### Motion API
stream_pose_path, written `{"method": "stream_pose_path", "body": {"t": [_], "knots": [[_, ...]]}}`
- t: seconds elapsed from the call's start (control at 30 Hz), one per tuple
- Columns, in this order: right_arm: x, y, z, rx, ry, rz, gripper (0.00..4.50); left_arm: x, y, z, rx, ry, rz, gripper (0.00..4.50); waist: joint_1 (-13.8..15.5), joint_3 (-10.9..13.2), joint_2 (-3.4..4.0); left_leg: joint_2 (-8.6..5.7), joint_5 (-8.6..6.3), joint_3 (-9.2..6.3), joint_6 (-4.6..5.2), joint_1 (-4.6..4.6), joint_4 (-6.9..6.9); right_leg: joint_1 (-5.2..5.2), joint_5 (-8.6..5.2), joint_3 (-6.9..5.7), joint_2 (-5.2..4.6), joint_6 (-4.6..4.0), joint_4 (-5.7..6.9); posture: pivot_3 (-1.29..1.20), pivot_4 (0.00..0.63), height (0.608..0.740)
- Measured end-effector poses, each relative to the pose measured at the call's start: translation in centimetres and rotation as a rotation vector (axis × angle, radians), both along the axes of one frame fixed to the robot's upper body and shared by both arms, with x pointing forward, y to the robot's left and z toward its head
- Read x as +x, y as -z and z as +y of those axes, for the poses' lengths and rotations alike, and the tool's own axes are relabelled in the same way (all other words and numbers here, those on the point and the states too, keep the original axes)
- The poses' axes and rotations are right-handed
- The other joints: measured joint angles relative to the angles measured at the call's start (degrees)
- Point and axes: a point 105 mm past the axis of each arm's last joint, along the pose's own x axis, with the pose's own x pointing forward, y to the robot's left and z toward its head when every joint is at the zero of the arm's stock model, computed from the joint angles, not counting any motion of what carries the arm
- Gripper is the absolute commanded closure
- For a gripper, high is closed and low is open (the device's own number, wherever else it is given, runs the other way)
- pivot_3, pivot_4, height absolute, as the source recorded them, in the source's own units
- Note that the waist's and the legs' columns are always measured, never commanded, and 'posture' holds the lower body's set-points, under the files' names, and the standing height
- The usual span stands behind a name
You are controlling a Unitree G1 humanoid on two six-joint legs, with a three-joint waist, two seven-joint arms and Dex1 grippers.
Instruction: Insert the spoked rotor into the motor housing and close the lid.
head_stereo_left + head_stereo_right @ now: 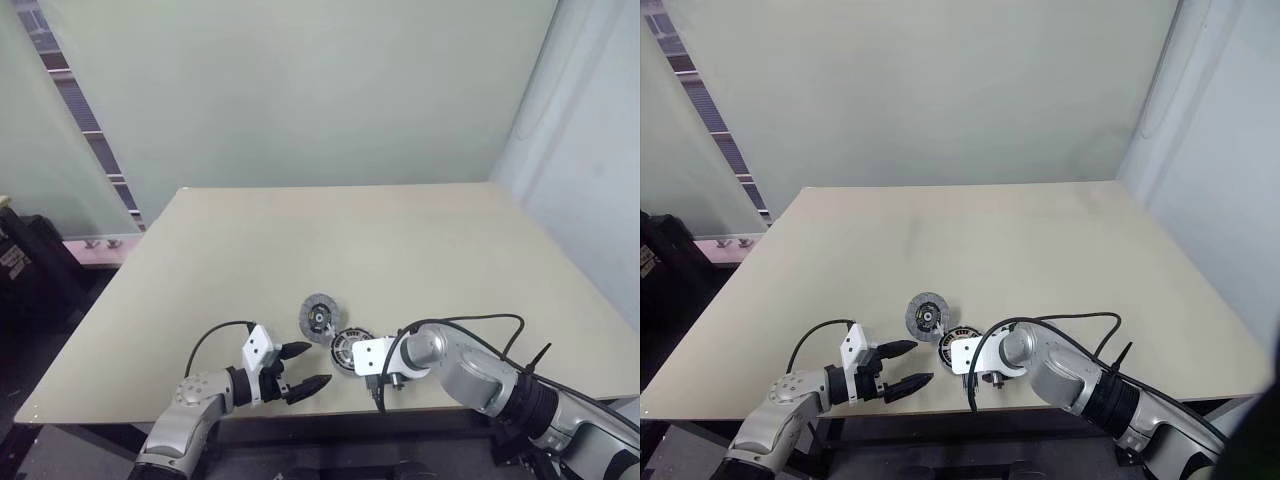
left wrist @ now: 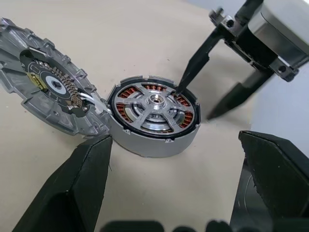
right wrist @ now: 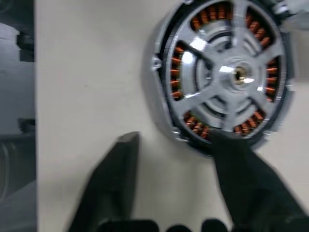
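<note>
Claws work by the table's [image 1: 500,260] near edge: the left claw [image 1: 301,366] gapes empty, while the right claw [image 2: 193,103] straddles the motor housing's [image 2: 159,144] rim, parted. Spoked rotor [image 2: 153,105] sits inside: rigid, heavy-looking metal, best gripped by the rim. Lid [image 2: 46,92] lies open behind.

We see a beige table [image 1: 400,250] carrying the motor housing [image 2: 152,130], the spoked rotor [image 2: 154,104] seated inside it; the open lid [image 2: 46,87] lies touching the housing's side.
</note>
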Motion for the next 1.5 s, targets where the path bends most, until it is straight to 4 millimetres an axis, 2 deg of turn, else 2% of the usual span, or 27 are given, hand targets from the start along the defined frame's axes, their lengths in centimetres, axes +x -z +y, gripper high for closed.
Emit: {"method": "stream_pose_path", "body": {"t": [0.13,0.23,0.6,0.9,1.1,1.23,1.33,1.43,1.5], "knots": [[-0.3,-0.1,0.8,0.03,-0.025,0.003,4.26,0.0,0.0,-0.1,-0.001,0.002,-0.003,0.0,0.0,0.0,-0.04,0.02,0.0,-0.01,0.0,0.09,0.0,0.06,0.0,0.0,0.02,0.0,0.02,0.0,0.0,0.74],[-0.5,0.2,0.9,0.037,-0.019,0.016,4.41,0.0,0.1,-0.2,-0.005,0.002,0.0,0.0,0.2,0.0,-0.03,-0.01,0.01,-0.03,0.0,0.07,0.08,0.09,-0.01,0.0,0.0,-0.01,0.03,0.0,0.0,0.74],[-0.3,0.0,1.6,0.087,0.055,0.043,4.41,0.0,0.2,-0.4,-0.002,0.002,-0.002,0.0,0.2,0.0,-0.04,0.02,0.01,0.0,-0.01,0.09,0.13,0.02,0.0,0.01,0.02,-0.01,0.22,0.0,0.0,0.74],[-0.6,-1.1,2.9,0.276,0.358,0.248,4.48,0.1,0.4,0.0,0.006,-0.025,-0.007,0.0,0.2,0.0,-0.04,0.0,0.0,-0.08,-0.02,0.08,0.16,-0.16,-0.01,-0.01,0.02,-0.02,0.71,0.0,0.0,0.74],[-1.2,-0.8,3.7,0.362,0.509,0.399,4.48,0.1,0.7,0.8,0.021,-0.061,-0.006,0.0,0.0,0.0,-0.02,0.0,0.0,-0.07,-0.03,0.09,0.18,-0.2,-0.02,-0.02,-0.01,-0.02,0.71,0.0,0.0,0.74],[-1.1,-0.7,3.9,0.373,0.511,0.387,4.48,0.2,0.7,1.3,0.024,-0.087,-0.015,0.0,-0.1,0.0,-0.02,-0.01,-0.01,-0.05,-0.05,0.08,0.19,-0.2,-0.02,-0.02,-0.03,-0.02,0.69,0.0,0.0,0.74],[-1.0,-0.9,3.9,0.368,0.452,0.342,4.48,0.2,0.8,1.5,0.024,-0.094,-0.011,0.0,-0.1,0.0,-0.01,-0.01,-0.02,-0.04,-0.06,0.07,0.18,-0.22,-0.02,-0.02,-0.03,-0.02,0.69,0.0,0.0,0.74],[-1.0,-1.4,3.3,0.311,0.363,0.285,3.95,0.1,0.9,1.5,0.025,-0.097,-0.008,0.0,0.0,0.0,0.0,-0.02,-0.02,-0.05,-0.06,0.05,0.18,-0.22,-0.02,-0.03,-0.05,-0.02,0.67,0.0,0.0,0.74],[-1.0,-1.9,2.6,0.268,0.318,0.258,3.28,0.1,0.9,1.5,0.025,-0.098,-0.008,0.0,-0.1,0.0,-0.01,-0.02,-0.02,-0.02,-0.06,0.05,0.18,-0.22,-0.02,-0.02,-0.08,-0.02,0.65,0.0,0.0,0.74]]}}
